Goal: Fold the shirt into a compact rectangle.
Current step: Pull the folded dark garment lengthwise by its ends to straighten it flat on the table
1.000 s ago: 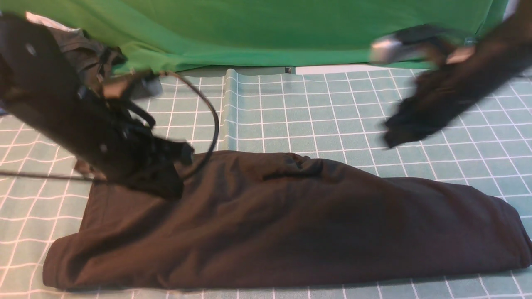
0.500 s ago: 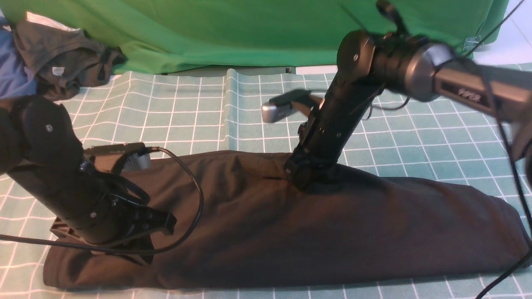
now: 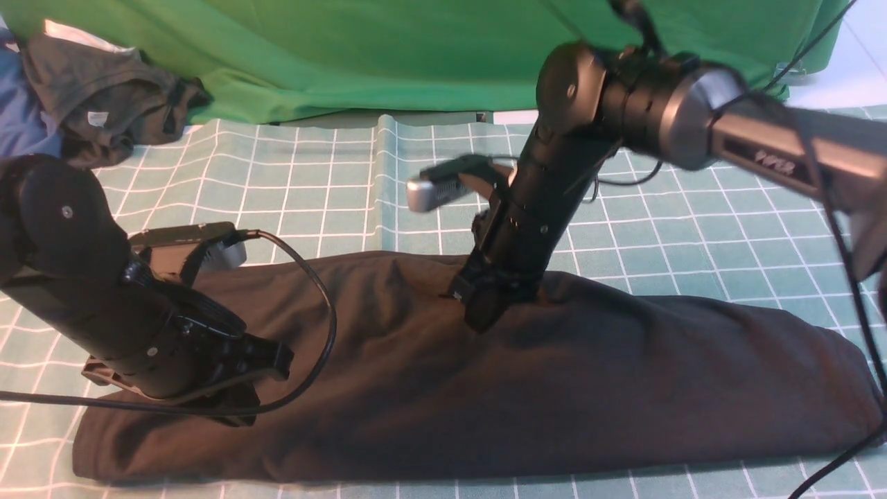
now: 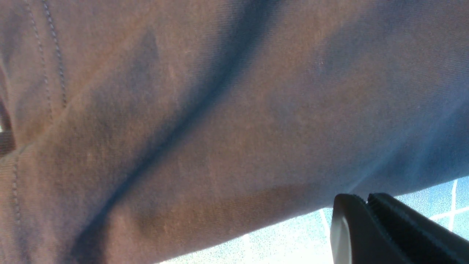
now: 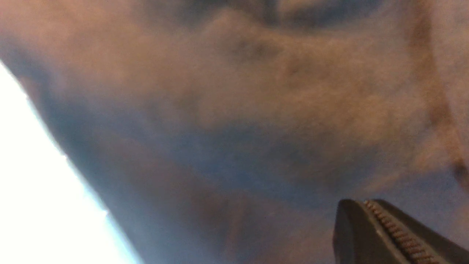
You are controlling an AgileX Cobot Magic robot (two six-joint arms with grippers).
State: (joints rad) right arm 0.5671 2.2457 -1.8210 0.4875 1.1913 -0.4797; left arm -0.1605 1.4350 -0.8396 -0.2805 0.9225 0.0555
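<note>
Both sets of jaws now lower over shirt (image 3: 554, 388), versus raised a second ago. Long axis runs left-right; left jaws together at lower-left end, right jaws together mid-frame.

Probably a robot lab: a green cloth (image 3: 388, 62) as backdrop behind a gridded mat (image 3: 312, 180).

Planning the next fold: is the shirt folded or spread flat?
Folded: the shirt lies as a long band, no sleeves or print showing.
</note>
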